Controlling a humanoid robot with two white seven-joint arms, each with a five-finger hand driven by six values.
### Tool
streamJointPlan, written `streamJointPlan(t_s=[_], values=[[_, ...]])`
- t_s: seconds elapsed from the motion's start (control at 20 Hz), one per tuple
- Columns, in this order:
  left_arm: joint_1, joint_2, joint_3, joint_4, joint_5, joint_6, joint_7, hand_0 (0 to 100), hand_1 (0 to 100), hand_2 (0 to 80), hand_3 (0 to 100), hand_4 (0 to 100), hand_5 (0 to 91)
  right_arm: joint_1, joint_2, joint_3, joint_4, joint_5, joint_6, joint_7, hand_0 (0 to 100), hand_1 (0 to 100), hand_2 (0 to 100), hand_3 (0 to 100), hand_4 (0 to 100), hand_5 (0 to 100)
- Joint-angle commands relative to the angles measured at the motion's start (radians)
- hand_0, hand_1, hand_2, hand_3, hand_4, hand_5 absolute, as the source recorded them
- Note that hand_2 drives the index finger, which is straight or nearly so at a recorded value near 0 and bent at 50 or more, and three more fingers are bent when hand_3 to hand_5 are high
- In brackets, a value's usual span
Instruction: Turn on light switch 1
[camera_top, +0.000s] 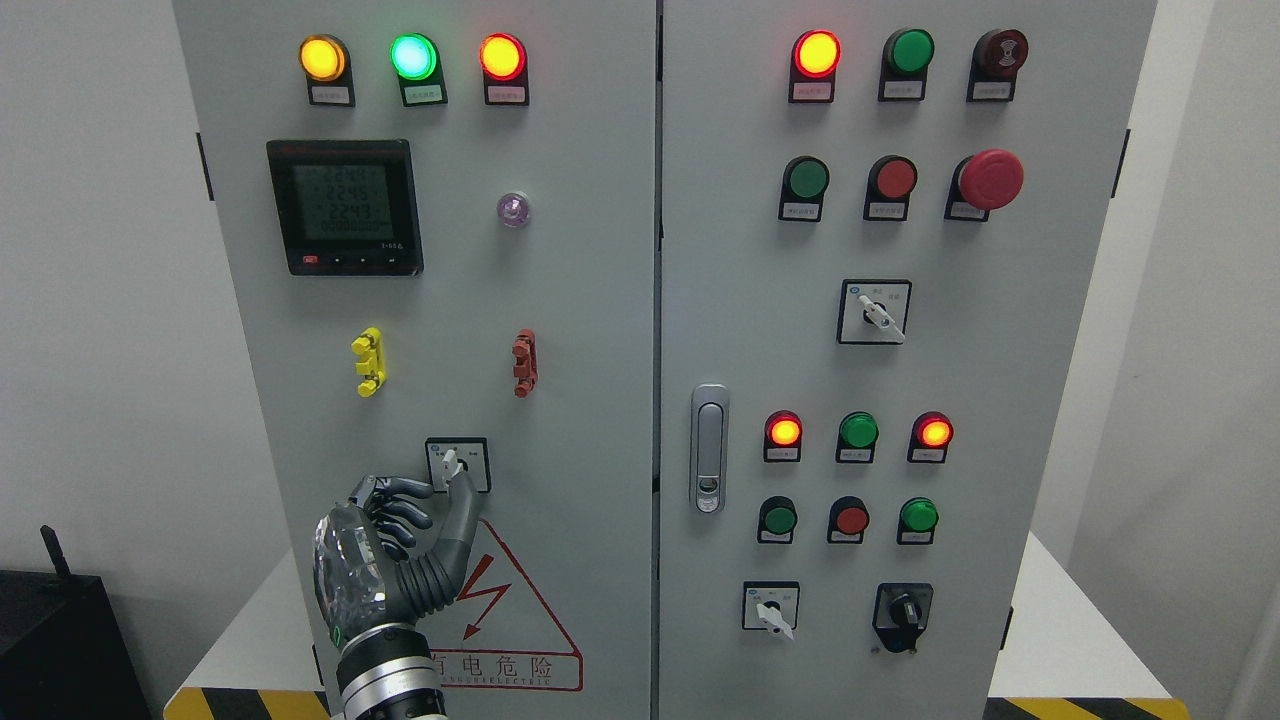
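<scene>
Left robot hand (395, 545), fingers curled, thumb touching the small white-knobbed rotary switch (457, 464) on the grey cabinet (560, 330)

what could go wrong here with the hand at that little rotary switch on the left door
1. The left hand meets the rotary switch with fingertips only, so it might slip off the small white knob without turning it.
2. The hand hides part of the switch, so the knob's final position may be hard to confirm from the head view.
3. A slip upward could brush the red handle above.
</scene>
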Motion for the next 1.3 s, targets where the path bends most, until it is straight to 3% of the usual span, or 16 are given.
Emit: streamJointPlan(t_s=[0.0, 1.25], values=[[0.0, 0.0, -0.001, 0.0, 0.001, 0.002, -0.005, 21, 58, 57.3, 83, 87, 75.7, 0.001, 0.0, 0.0, 0.0, 0.0, 0.001, 0.0, 12, 39, 0, 0, 0, 0], [-0.019, 0.0, -0.002, 0.003, 0.006, 0.009, -0.007, 22, 56, 59.3, 85, 88, 76.6, -0.001, 0.0, 0.0, 0.0, 0.0, 0.001, 0.0, 12, 39, 0, 0, 0, 0]])
